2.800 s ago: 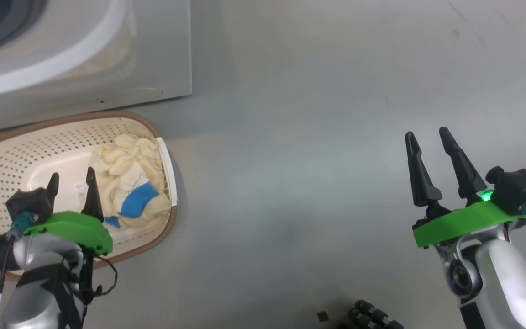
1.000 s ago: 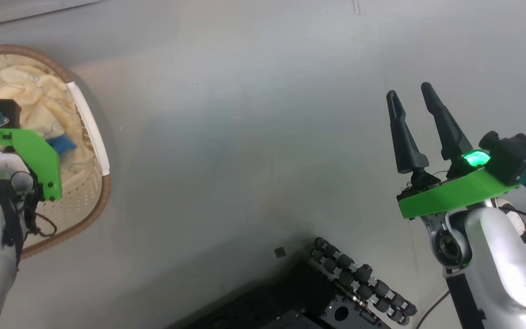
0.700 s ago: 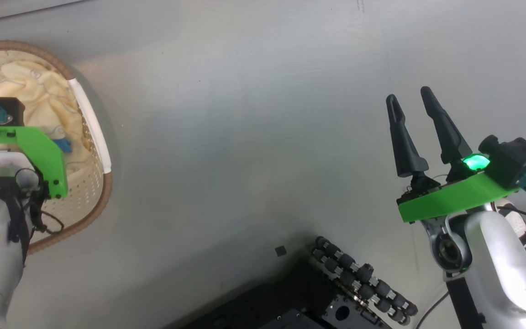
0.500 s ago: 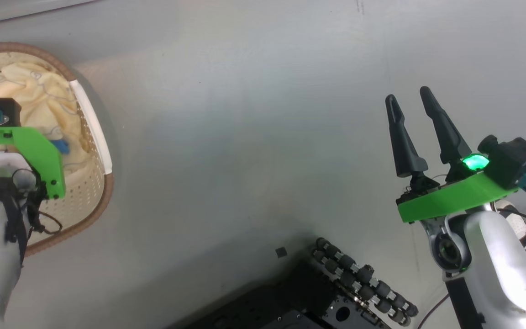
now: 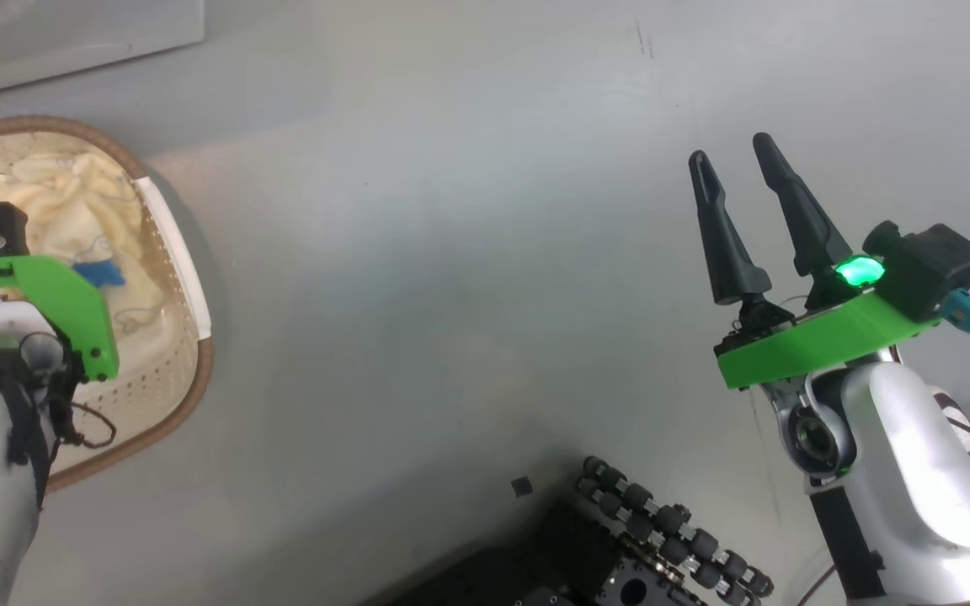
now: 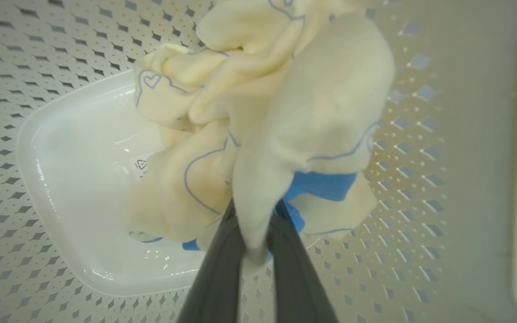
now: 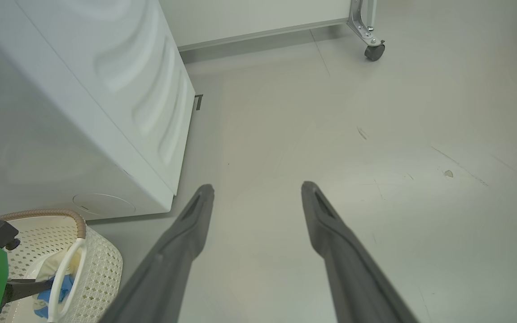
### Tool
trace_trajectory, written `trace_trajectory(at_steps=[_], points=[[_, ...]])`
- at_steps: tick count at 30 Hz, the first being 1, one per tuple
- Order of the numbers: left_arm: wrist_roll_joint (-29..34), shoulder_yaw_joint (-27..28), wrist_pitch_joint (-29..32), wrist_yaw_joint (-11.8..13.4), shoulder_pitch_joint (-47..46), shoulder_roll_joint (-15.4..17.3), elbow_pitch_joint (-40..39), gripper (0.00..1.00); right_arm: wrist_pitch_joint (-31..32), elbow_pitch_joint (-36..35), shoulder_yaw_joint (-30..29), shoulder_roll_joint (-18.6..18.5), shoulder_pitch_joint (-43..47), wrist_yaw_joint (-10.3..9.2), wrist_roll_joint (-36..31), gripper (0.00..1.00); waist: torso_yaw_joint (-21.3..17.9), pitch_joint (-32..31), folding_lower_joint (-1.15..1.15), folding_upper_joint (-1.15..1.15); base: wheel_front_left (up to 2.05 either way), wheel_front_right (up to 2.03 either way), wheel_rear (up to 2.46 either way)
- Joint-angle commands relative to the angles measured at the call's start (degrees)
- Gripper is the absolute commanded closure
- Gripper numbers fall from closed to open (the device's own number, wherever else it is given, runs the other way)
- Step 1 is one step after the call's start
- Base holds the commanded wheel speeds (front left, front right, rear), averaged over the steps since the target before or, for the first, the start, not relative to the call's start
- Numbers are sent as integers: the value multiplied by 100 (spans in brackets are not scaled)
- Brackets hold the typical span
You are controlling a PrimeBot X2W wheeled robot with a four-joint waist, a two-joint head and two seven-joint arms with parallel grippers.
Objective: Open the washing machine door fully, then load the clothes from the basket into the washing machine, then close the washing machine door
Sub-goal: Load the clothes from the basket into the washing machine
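The cream basket (image 5: 192, 396) stands on the floor at the left, with the pale clothes (image 5: 89, 198) bunched inside it. My left gripper (image 6: 255, 217) reaches down into the basket (image 6: 16, 67) and is shut on a fold of the cream clothes (image 6: 294, 112), whose blue trim sits right behind the fingers. In the head view its fingers are hidden under the green wrist mount. My right gripper (image 5: 729, 148) hangs open and empty over bare floor, far to the right. The washing machine (image 7: 106, 89) stands just behind the basket (image 7: 101, 264). The washing machine door is out of view.
The robot's own black base with rollers (image 5: 662, 530) lies at the bottom middle. A corner of the white machine (image 5: 72, 34) shows at the top left. A caster of a cart (image 7: 374, 51) stands far behind. Grey floor stretches between basket and right arm.
The left gripper, open above the basket before, has gone down into the clothes and shut on them. The head camera has shifted a little. The right arm has moved down a little.
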Motion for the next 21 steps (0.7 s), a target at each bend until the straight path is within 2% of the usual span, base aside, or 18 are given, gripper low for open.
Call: trace_trajectory(at_steps=[1, 11, 21], points=[[-52, 76, -120, 6, 162, 168, -81, 100, -55, -103, 58, -49, 68, -15, -30, 0, 49, -162, 0, 0, 0, 0, 0], [-251, -115, -468, 5, 697, -18, -203, 100, -55, -35, -8, -164, 182, -15, -187, 0, 393, -961, 0, 0, 0, 0, 0], [-430, -194, -1277, 5, 1211, -132, -236, 100, -55, 36, -26, -316, 420, -15, -254, 0, 798, -1750, 0, 0, 0, 0, 0]])
